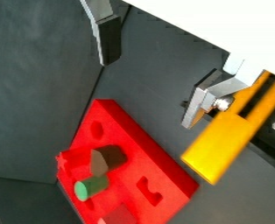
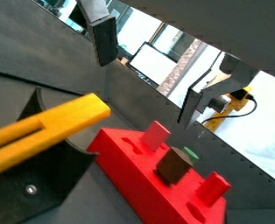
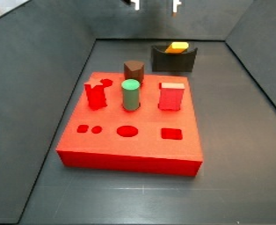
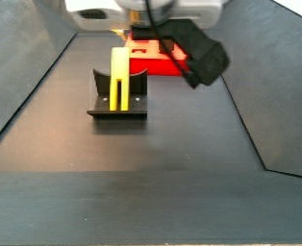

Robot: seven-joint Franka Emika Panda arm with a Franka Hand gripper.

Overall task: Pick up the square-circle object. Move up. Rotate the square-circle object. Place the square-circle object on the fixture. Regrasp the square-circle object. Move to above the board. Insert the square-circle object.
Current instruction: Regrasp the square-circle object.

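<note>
The square-circle object, a slim yellow peg (image 4: 119, 82), lies lengthwise in the cut-out of the dark fixture (image 4: 117, 113). In both wrist views (image 1: 231, 122) (image 2: 40, 127) it rests there too, off to one side of the fingers. My gripper (image 1: 151, 70) is open and empty, raised above the floor between the fixture and the red board (image 1: 128, 153). Its fingers (image 2: 105, 39) stand wide apart with nothing between them. In a side view only the fingertips show at the top (image 3: 156, 4), above the fixture (image 3: 173, 61) and the peg's end (image 3: 177, 47).
The board (image 3: 128, 145) carries a green cylinder (image 3: 130, 94), a brown peg (image 3: 134, 70) and red upright blocks (image 3: 171, 95), with shaped holes along its front. Dark walls enclose the floor.
</note>
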